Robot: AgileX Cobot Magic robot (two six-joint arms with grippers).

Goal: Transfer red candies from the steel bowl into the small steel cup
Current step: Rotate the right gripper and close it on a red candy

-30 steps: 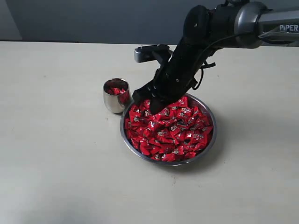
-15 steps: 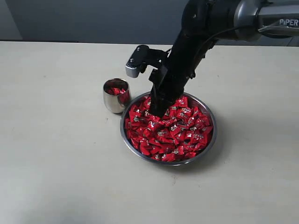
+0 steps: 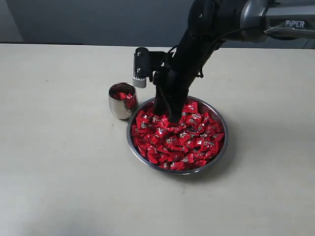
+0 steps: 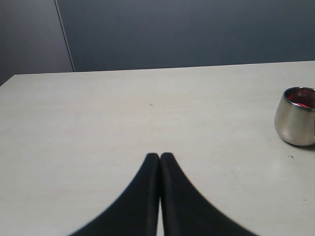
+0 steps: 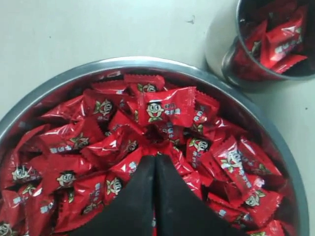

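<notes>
The right gripper (image 3: 165, 117) stands nearly upright with its tips above the heap of red candies (image 3: 183, 140), over the far-left part of the steel bowl (image 3: 178, 172). In the right wrist view its fingers (image 5: 140, 187) are pressed together with no gap between them, and the tips hover above the wrappers. No candy shows between them, and whether a crimped edge is nipped underneath cannot be told. The bowl sits at mid-table, heaped almost to its thin rim. The candies lie at every angle, so no single long axis governs a pick. The small steel cup (image 3: 122, 102) stands upright on the table (image 3: 59, 172), just beside the bowl's far-left rim. Whether the two touch cannot be told. It already holds several red candies. The coming move turns on this: the cup's mouth lies to the left of the right gripper and only slightly farther back, a short carry over the bowl rim. The right arm is plainly the nearer one. The left gripper (image 4: 160, 156) does not show in the exterior view. In its own camera it hangs over bare table with its fingers pressed together and holding nothing, and the cup stands apart from it.
</notes>
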